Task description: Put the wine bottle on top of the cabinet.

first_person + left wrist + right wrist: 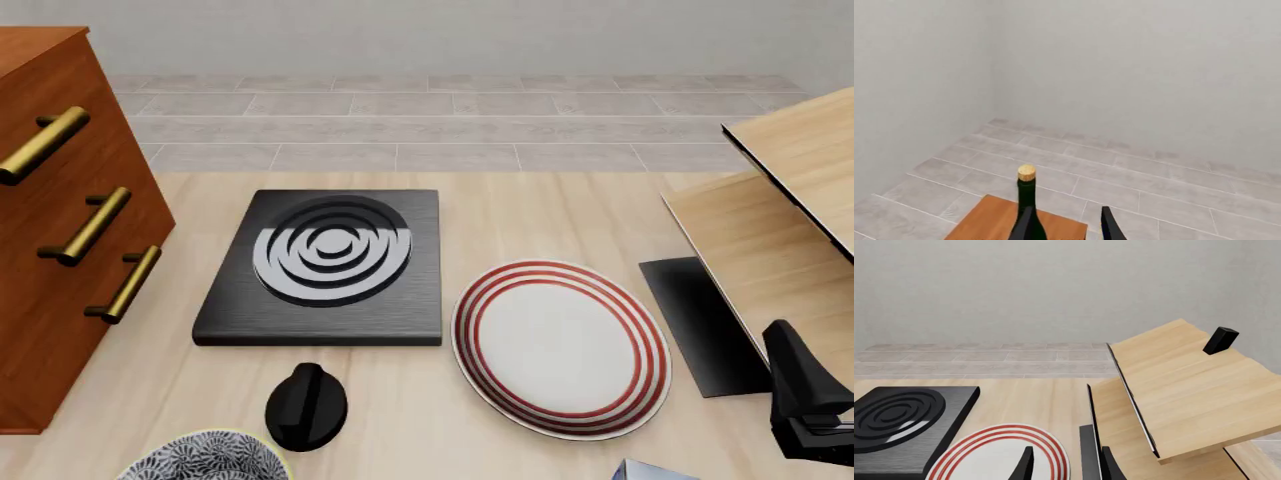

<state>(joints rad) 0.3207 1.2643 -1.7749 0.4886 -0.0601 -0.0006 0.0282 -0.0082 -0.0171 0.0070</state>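
In the left wrist view the wine bottle (pixel 1027 197) stands upright with its tan cork top, over the reddish-brown top of the cabinet (pixel 987 222). My left gripper (pixel 1067 229) is open; the bottle's neck lines up with one finger (pixel 1110 226) apart on the other side, and its base is hidden. In the front view the cabinet (pixel 60 230) with brass bar handles stands at the far left; the bottle and left arm are out of that view. My right gripper (pixel 790 350) is open and empty at the right front, over a black mat, as the right wrist view (pixel 1066 465) also shows.
A black slab with a ringed hollow (pixel 320 265) lies mid-table. A red-ringed white plate (pixel 561 345) lies to its right. A black knob-like object (pixel 307 405) and a patterned bowl (pixel 200 462) sit at the front. Pale slanted boards (pixel 787 190) and a black mat (pixel 697 320) stand at right.
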